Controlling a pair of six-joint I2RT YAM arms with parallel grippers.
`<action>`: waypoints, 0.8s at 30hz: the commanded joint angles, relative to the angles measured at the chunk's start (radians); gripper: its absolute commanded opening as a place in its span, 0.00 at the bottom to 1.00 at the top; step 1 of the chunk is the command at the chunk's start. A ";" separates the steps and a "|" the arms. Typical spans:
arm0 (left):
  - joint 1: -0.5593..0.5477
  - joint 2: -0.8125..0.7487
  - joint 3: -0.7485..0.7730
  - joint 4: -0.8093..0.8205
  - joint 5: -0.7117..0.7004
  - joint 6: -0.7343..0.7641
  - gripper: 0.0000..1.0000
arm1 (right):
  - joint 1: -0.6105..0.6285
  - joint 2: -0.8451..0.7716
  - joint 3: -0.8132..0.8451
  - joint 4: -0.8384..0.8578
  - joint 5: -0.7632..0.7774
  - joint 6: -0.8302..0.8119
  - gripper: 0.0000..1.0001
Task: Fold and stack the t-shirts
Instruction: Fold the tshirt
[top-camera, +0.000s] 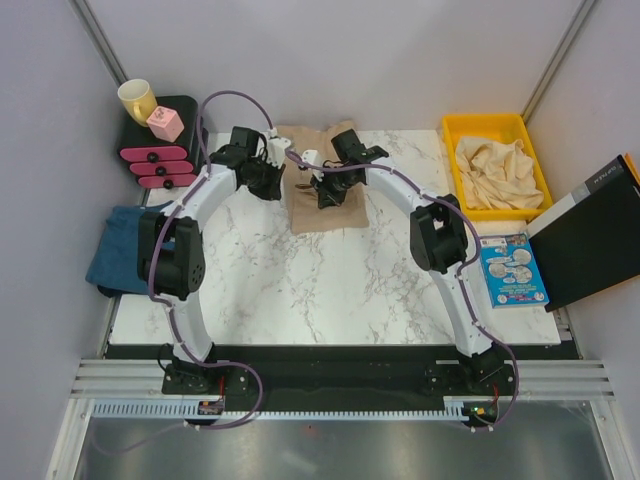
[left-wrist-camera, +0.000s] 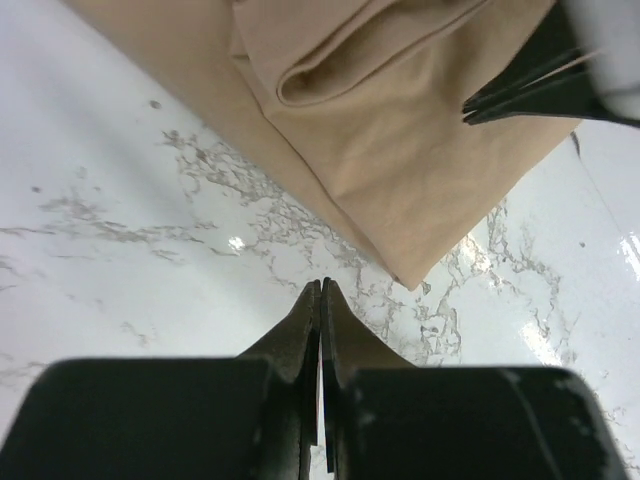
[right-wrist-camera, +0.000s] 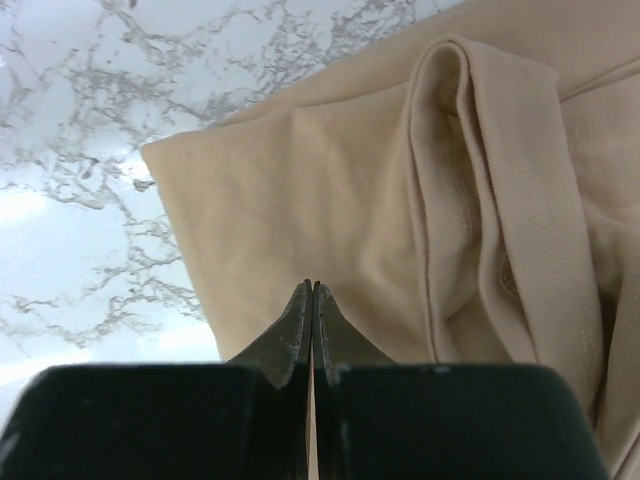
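Cotton, soft and light: the folded tan t-shirt (top-camera: 325, 218) lies at the far middle of the counter (top-camera: 300, 290) and will likely sag if lifted by one layer. Left hand (left-wrist-camera: 321, 290) and right hand (right-wrist-camera: 310, 290) are closed, empty; best pinch corners through every layer.

Light: bright, even, overhead
Glare: white patches on marble table (left-wrist-camera: 545, 345)
Focus: 2 wrist views soft up close

- The left arm (top-camera: 186, 320) and right arm (top-camera: 462, 300) are built from white curved links joined by bulky black joint housings.
- A purple cable (top-camera: 236, 95) is routed along each arm.
- Black bases (top-camera: 190, 378) are seen at the foot of each.
- The left pincer (left-wrist-camera: 320, 288) and right pincer (right-wrist-camera: 310, 288) are fitted with black, tapering fingers (left-wrist-camera: 295, 340).
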 joint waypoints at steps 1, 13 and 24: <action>-0.001 -0.122 -0.012 0.085 -0.019 0.039 0.02 | 0.001 0.032 0.071 0.023 0.035 -0.029 0.00; 0.000 -0.199 -0.107 0.090 -0.050 -0.001 0.02 | 0.018 0.017 -0.033 0.411 0.243 -0.077 0.00; 0.006 -0.260 -0.193 0.128 -0.182 -0.008 0.02 | 0.047 0.084 -0.120 1.025 0.645 -0.184 0.00</action>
